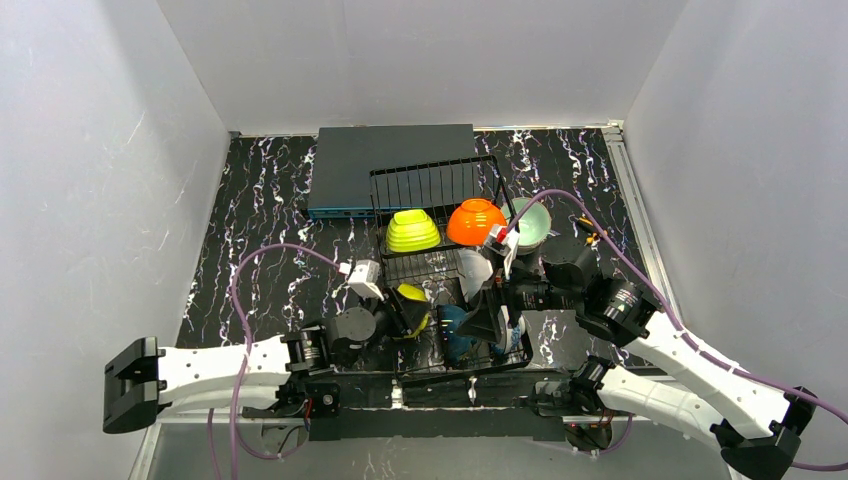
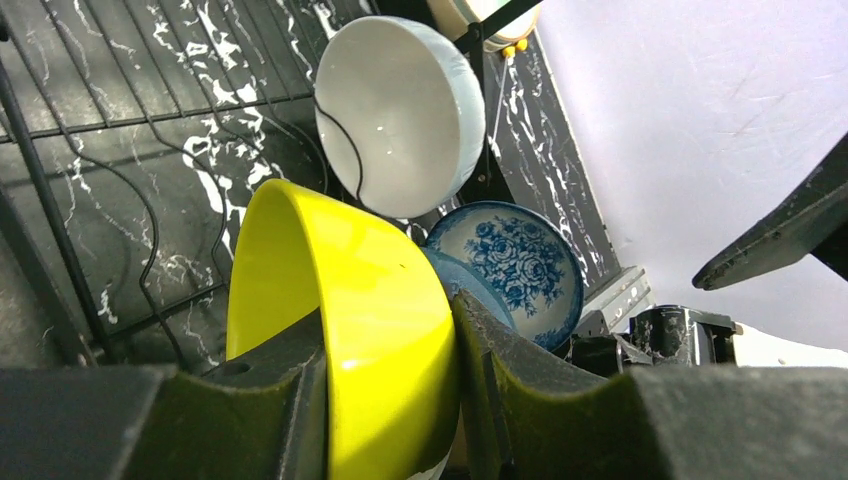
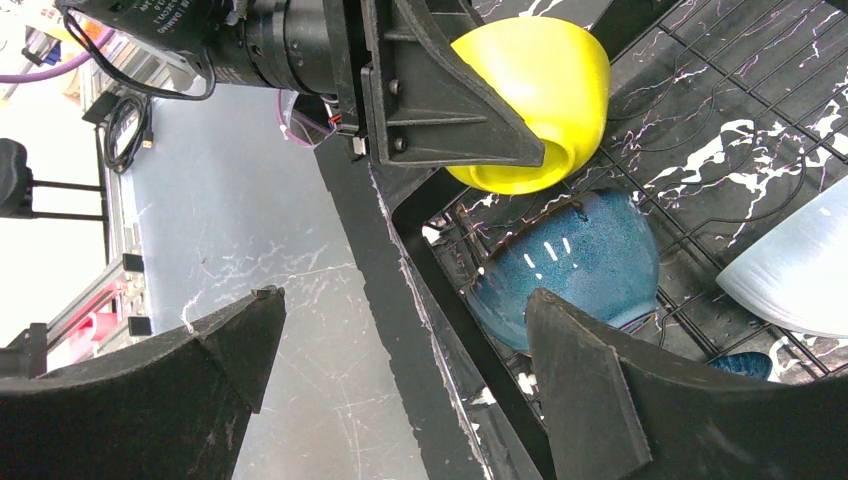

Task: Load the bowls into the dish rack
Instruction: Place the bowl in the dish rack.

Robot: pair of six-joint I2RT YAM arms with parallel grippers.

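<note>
1. Left gripper (image 2: pixel 390 330) pinches the yellow bowl's (image 2: pixel 340 300) wall, with the bowl on edge at the rack's (image 1: pixel 430 185) near-left.
2. Teal bowl (image 3: pixel 580 265) sits just right of it.
3. Right gripper (image 3: pixel 400 300) is spread wide and empty, beside the teal bowl.

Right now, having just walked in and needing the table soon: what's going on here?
The left arm has its jaws clamped on the rim of a yellow bowl, over the near part of the dish rack. The right arm hangs with jaws open beside a teal bowl there. An orange bowl and a lime green bowl sit at the back.
</note>
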